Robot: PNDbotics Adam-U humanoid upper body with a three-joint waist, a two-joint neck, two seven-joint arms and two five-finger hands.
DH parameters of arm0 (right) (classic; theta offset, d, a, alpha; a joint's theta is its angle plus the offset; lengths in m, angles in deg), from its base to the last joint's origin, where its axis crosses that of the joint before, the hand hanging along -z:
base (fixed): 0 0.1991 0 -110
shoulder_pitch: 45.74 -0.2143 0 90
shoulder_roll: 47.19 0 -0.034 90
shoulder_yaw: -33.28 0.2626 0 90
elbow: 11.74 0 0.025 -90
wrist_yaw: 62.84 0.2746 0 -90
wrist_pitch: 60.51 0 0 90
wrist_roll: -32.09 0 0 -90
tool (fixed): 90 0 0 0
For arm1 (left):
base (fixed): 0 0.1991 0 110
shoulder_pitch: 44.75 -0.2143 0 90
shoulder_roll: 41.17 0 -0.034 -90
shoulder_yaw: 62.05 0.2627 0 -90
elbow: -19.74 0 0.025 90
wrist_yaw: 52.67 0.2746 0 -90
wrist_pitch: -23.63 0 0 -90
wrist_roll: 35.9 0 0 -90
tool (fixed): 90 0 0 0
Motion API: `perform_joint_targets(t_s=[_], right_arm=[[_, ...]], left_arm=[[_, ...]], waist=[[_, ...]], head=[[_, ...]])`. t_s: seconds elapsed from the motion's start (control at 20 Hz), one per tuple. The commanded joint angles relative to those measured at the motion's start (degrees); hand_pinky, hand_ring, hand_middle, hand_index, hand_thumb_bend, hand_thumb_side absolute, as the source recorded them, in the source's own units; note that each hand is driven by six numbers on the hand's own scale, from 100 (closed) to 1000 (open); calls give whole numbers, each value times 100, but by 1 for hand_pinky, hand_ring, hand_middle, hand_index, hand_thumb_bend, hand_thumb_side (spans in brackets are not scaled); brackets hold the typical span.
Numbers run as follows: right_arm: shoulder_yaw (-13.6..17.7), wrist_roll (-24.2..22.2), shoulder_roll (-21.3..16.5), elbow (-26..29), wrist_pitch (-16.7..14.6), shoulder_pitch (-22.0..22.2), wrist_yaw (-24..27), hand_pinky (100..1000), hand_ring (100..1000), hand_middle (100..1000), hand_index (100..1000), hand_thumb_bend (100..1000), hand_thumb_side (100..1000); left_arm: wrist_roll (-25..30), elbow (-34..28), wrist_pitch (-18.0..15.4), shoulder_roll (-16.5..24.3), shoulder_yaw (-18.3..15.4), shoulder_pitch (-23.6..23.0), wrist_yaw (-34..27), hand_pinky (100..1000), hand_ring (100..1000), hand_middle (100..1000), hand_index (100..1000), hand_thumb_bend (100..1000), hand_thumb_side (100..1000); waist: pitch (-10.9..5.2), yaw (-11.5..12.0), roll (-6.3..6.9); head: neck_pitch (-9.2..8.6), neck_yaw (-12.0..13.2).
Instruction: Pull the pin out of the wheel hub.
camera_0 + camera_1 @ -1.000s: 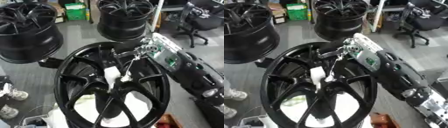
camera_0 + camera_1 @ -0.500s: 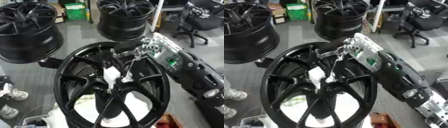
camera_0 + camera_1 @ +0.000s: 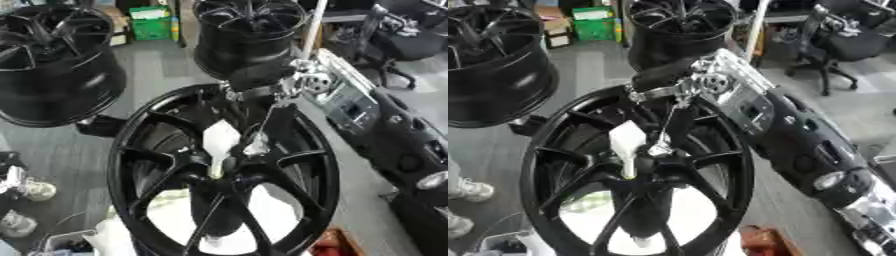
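**Q:** Item and its location?

**A:** One white, flat-headed pin [image 3: 626,141] with a narrow stem pointing down. It was being lifted out of the centre of the glossy black multi-spoke wheel hub [image 3: 732,165], which lay face up above the grey workshop floor [image 3: 588,65]. The head showed above the meeting of the spokes and the stem ran down into it.

**Q:** Changes since the previous entries?

**A:** The pin and the hand had moved. The pin had begun to rise from its seat at the hub's centre. The right robot hand [image 3: 710,85] remained at the upper rim of the hub, but had clearly moved. The rest of the scene kept still. Extraction was therefore judged begun.

**Q:** Condition of the robot hand?

**A:** It was spread. One dark finger [image 3: 674,122] stretched straight down from the rim towards the centre, and another lay out sideways along the rim. Between them they held the pin.

**Q:** Pin relative to the hand?

**A:** The pin was below the palm and just to the left of the lowered fingertip. The two were beside each other. The left robot hand was not recorded in either view.
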Motion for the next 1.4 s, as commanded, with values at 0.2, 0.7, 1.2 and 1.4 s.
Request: perform_joint_targets(t_s=[0.2, 0.7, 1.2, 1.4], right_arm=[[808, 439, -1030, 478, 393, 188, 878, 567, 396, 397, 490, 156, 303], [3109, 2910, -1587, 133, 989, 2573, 623, 592, 410, 413, 518, 145, 266], [4519, 4674, 101, -616, 1926, 4281, -908, 782, 718, 805, 881, 291, 452], [4957, 5565, 730, -440, 2245, 4459, -1044, 807, 751, 805, 880, 322, 505]], left_arm=[[-15, -77, 4, 92, -37, 19, 0, 641, 615, 645, 600, 106, 247], [-104, -82, 19, 100, -143, 12, 24, 641, 616, 644, 602, 108, 249], [-151, -93, 20, 92, -191, 12, 32, 641, 618, 643, 603, 112, 255], [-171, -98, 22, 73, -210, 15, 32, 641, 618, 643, 603, 113, 259]], waist=[[-63, -67, -30], [-35, -194, -39], [26, -303, 10], [40, -309, 18]], head=[[27, 112], [27, 369], [27, 493], [27, 511]])
